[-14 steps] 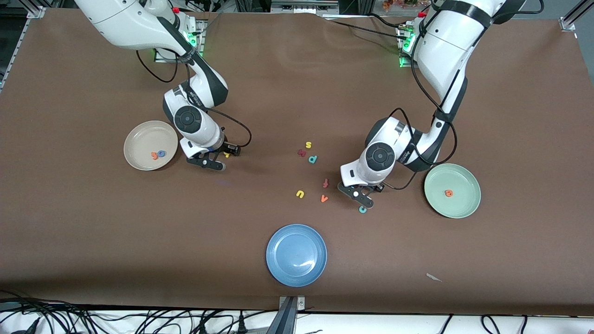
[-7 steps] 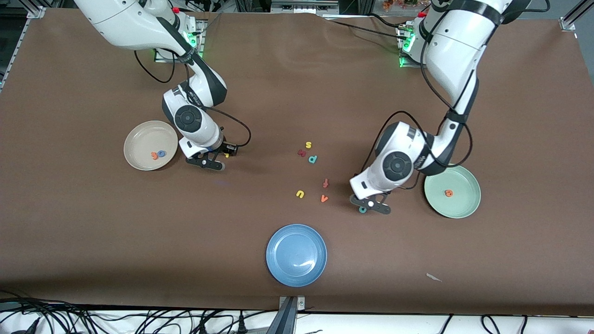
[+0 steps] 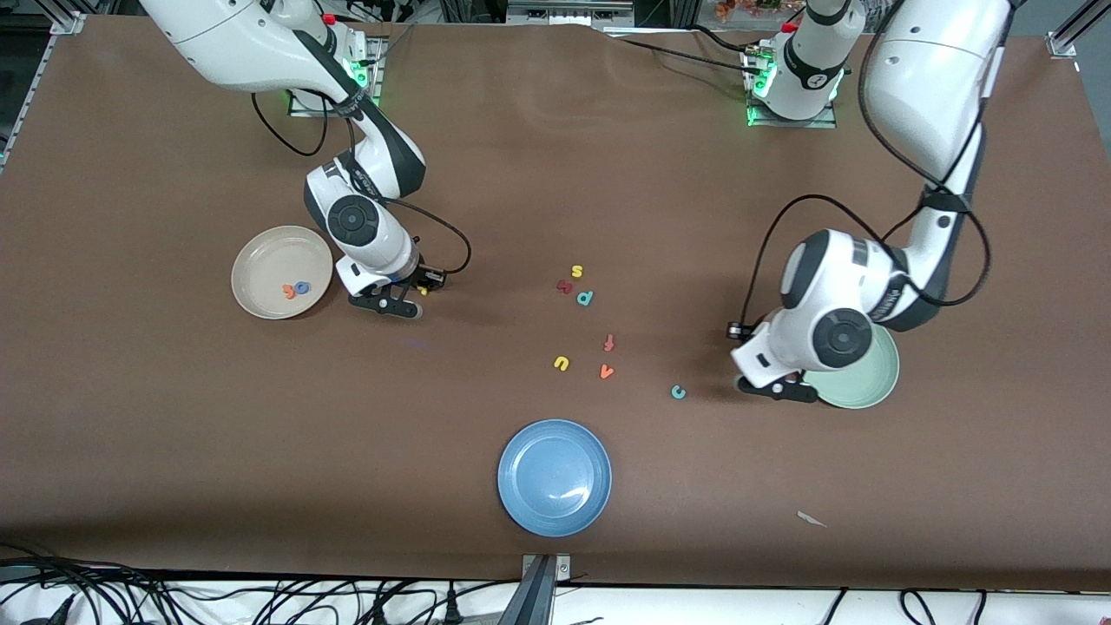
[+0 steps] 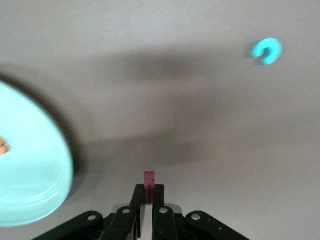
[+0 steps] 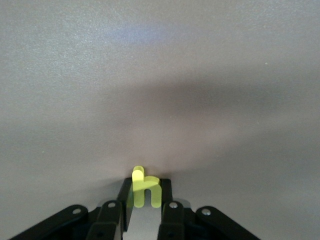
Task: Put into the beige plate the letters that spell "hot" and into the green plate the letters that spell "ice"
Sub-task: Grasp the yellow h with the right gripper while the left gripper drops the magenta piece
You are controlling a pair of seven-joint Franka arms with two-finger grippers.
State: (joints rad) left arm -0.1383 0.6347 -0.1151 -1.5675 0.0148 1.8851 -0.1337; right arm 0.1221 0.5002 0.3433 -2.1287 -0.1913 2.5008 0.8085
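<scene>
Between the right gripper's (image 5: 143, 200) closed fingers sits the yellow h (image 5: 145, 189), pinched upright just above the table, beside the beige plate (image 3: 260, 260) on its side toward the table's middle. That plate already holds the orange t (image 3: 288, 291) and blue o (image 3: 302, 286), touching one another. Judgement: the h should be lifted clear of the rim before being carried over the plate, and let go low, since foam this light may cling to a finger.

The left gripper (image 4: 148, 207) is clamped on the dark red i (image 4: 149, 180), over the table at the edge of the green plate (image 3: 877, 386), whose interior is largely masked by the wrist in the front view; an orange letter (image 4: 2, 147) shows in it from the left wrist view. The teal c (image 3: 678, 392) lies on the table toward the middle, still to be collected. Leftover letters lie scattered between the arms; a blue plate (image 3: 521, 503) sits nearest the front camera.
</scene>
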